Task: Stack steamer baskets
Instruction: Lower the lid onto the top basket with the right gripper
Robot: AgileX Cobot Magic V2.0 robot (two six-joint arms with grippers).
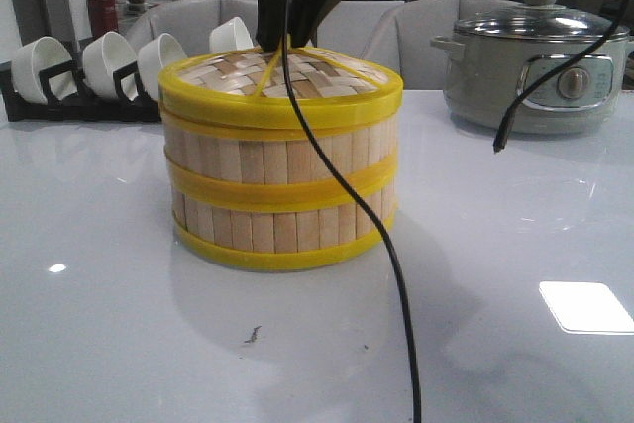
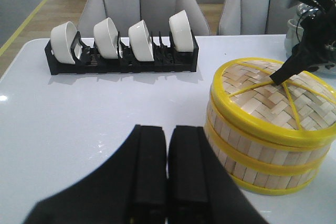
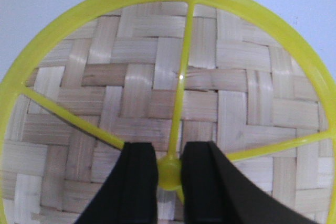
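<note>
baskets (image 1: pixel 280 200) stacked, lid (image 3: pixel 173 98) flush | right gripper (image 3: pixel 169 174) pinching hub

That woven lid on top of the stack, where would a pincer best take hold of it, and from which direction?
Probably by the small yellow knob at the centre of the lid, where the ribs meet, coming straight down from above. The lid lies flat and wide, its rim too broad to span, while the knob stands up. The right pincer already has its fingers on either side of that knob.

The right end effector (image 3: pixel 169 174) points straight down, its fingers (image 3: pixel 137 182) closed on a small yellow knob (image 3: pixel 169 172). The left end effector (image 2: pixel 167 169) hangs level, fingers pressed together, gripping nothing.
</note>
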